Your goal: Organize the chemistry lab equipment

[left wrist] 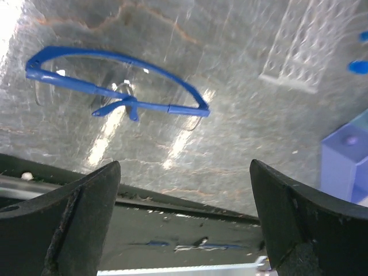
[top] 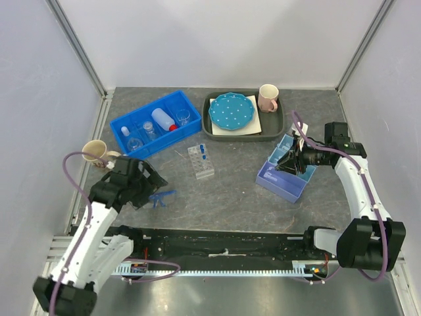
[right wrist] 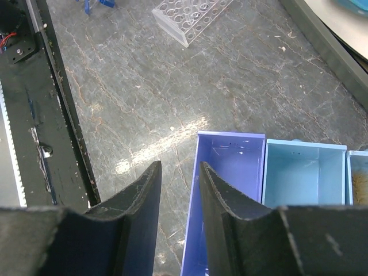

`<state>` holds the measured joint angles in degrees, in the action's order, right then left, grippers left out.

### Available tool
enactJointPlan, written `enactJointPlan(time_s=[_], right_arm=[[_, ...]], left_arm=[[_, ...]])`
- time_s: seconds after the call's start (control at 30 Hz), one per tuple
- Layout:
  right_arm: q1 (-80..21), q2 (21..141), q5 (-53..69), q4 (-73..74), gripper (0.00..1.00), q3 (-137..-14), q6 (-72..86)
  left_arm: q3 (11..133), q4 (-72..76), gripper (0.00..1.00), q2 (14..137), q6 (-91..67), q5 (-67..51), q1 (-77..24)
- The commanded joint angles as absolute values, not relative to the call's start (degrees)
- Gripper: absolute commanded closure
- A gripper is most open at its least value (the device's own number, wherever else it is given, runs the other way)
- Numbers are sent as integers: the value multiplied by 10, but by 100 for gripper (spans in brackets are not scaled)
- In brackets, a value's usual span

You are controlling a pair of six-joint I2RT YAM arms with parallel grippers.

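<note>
- The left arm's black fingers (left wrist: 86, 201) are spread wide and empty, held low over the near edge of the grey stone-patterned table (left wrist: 241, 149).
- Just beyond them, the blue-framed, clear-lensed safety glasses (left wrist: 115, 86) lie untouched on the table.
- For a sound grip, the fingers are best lowered astride the nose bridge and closed gently, since the thin frame could probably slip or twist.
- The right arm's fingers (right wrist: 144, 195) are narrowly parted, gripping nothing, over a lilac compartment box (right wrist: 230, 167).
- The blue plastic bin (top: 146, 106) sits well apart.

The desk (top: 230, 191) is viewed from high above; wrist views are taken close, angled downward; the test-tube rack (top: 200, 161) is shared by all.
</note>
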<state>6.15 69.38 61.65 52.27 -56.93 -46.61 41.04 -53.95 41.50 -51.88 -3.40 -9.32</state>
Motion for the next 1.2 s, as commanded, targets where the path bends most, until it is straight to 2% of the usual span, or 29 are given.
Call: enactJointPlan(time_s=[0.0, 0.2, 0.47, 0.6, 0.9, 1.07, 1.17], right_arm=[[62, 679, 652, 529, 60, -570, -490], [62, 675, 645, 533, 59, -569, -494], [62, 684, 642, 534, 59, -568, -493], [62, 689, 643, 534, 59, -566, -493], [62, 695, 637, 535, 59, -567, -494], [62, 698, 635, 535, 59, -568, -494], [62, 700, 635, 534, 59, -568, -493]], left_arm=[[451, -567, 0, 487, -647, 109, -225], [471, -577, 0, 619, -757, 131, -289], [437, -536, 4, 622, -922, 163, -311], [423, -516, 9, 619, -953, 179, -311], [427, -544, 10, 605, -890, 241, -278], [412, -554, 11, 553, -791, 232, -168], [391, -528, 16, 525, -748, 212, -115]])
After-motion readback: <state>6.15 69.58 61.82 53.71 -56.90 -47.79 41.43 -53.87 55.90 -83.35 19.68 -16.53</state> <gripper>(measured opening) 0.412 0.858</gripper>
